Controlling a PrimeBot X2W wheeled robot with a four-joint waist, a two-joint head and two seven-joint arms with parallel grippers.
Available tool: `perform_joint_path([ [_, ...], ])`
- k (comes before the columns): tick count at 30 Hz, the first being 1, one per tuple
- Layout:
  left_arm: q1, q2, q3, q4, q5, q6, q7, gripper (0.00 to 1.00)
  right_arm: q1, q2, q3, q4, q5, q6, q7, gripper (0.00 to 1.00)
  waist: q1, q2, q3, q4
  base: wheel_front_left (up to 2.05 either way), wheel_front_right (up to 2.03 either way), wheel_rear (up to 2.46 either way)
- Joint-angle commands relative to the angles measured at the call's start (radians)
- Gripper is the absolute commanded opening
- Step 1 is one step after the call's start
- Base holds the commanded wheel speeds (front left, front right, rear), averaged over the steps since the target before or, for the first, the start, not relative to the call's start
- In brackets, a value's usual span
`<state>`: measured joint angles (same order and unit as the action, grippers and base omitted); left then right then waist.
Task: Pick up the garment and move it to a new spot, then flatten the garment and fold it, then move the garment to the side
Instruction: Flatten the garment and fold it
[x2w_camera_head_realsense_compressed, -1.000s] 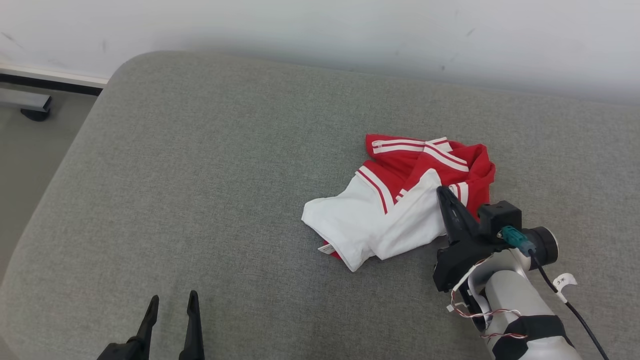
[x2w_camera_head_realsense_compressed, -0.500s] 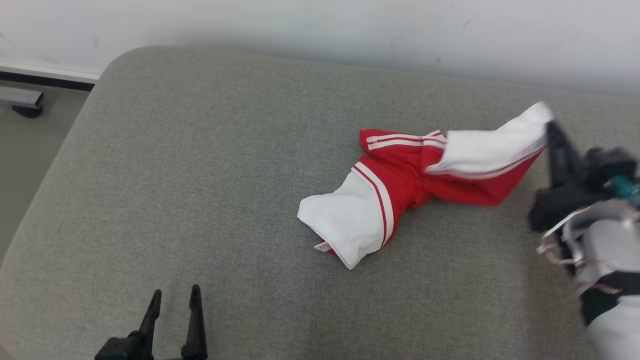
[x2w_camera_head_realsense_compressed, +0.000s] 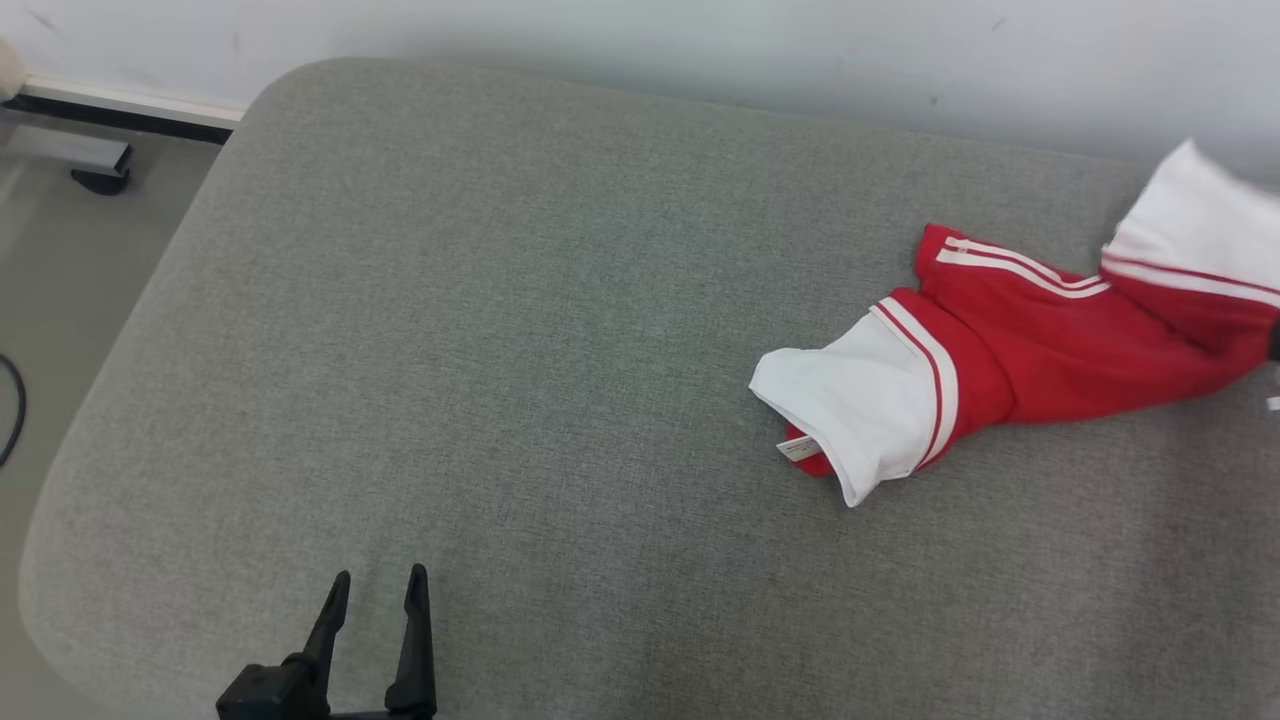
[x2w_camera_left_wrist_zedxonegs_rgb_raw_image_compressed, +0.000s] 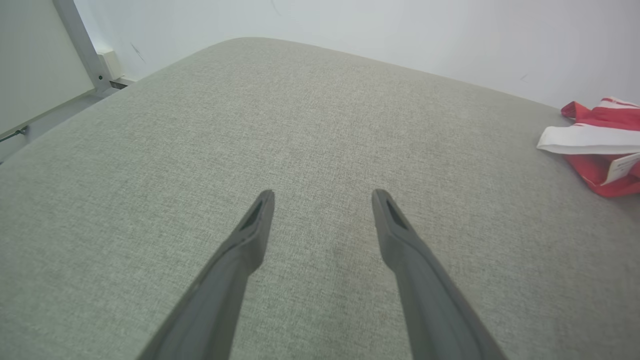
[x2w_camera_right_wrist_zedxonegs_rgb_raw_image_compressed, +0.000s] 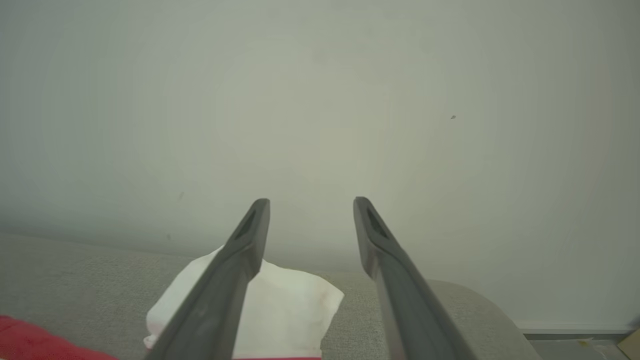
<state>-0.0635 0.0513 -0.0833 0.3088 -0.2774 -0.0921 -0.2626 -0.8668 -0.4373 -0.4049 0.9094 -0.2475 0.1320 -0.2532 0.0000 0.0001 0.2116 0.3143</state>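
The garment (x2w_camera_head_realsense_compressed: 1040, 345) is red with white stripes and white ends. It lies stretched out at the right of the grey cushion (x2w_camera_head_realsense_compressed: 500, 300), one white end near the middle and the other at the frame's right edge. My left gripper (x2w_camera_head_realsense_compressed: 378, 575) is open above bare cushion at the lower left, far from the garment. In the left wrist view that gripper (x2w_camera_left_wrist_zedxonegs_rgb_raw_image_compressed: 322, 195) holds nothing, and the garment (x2w_camera_left_wrist_zedxonegs_rgb_raw_image_compressed: 595, 145) is at the far right. My right gripper (x2w_camera_right_wrist_zedxonegs_rgb_raw_image_compressed: 311, 201) is open, pointing at the wall. A white end of the garment (x2w_camera_right_wrist_zedxonegs_rgb_raw_image_compressed: 285, 305) lies below its fingers.
A pale wall (x2w_camera_head_realsense_compressed: 640, 40) runs along the cushion's far side. The cushion's rounded left edge drops to the floor, where a dark metal foot (x2w_camera_head_realsense_compressed: 100, 170) and a black cable (x2w_camera_head_realsense_compressed: 10, 400) lie. Bare cushion spreads across the left and front.
My right gripper pulled the garment's white end up and to the right, stretching the bunched garment out, then opened. The head view has also shifted. The left gripper stayed open.
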Motion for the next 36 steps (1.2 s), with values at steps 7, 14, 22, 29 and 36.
perform_joint_path([
  [7, 0.005, -0.002, 0.017, -0.006, 0.002, 0.008, -0.003, 1.00, 0.059, 0.148, 0.057, -0.034, 0.004, -0.002, -0.012, 1.00, 0.0000, -0.0001, -0.006, -0.046, 0.00, 0.00, 0.00],
  [14, -0.014, -0.001, 0.011, -0.001, -0.002, 0.007, -0.003, 1.00, 0.166, 0.263, 0.325, -0.128, 0.147, -0.002, -0.012, 1.00, 0.0000, -0.0001, -0.012, -0.075, 0.00, 0.00, 0.00],
  [22, 0.004, -0.001, 0.004, 0.007, -0.014, 0.011, -0.003, 1.00, 0.214, 0.311, 0.699, -0.134, 0.322, -0.002, -0.007, 1.00, 0.0000, -0.0001, -0.034, -0.073, 0.00, 0.00, 0.00],
  [29, 0.023, -0.001, 0.006, 0.014, -0.031, 0.011, -0.003, 1.00, 0.208, 0.302, 0.873, -0.098, 0.427, -0.002, 0.102, 1.00, 0.0000, -0.0001, -0.045, -0.061, 0.00, 0.00, 0.00],
  [36, 0.023, -0.001, -0.006, 0.021, -0.046, 0.015, -0.003, 1.00, 0.191, 0.285, 0.916, -0.035, 0.438, -0.002, 0.172, 1.00, 0.0000, -0.0001, -0.053, -0.048, 0.00, 0.00, 0.00],
])
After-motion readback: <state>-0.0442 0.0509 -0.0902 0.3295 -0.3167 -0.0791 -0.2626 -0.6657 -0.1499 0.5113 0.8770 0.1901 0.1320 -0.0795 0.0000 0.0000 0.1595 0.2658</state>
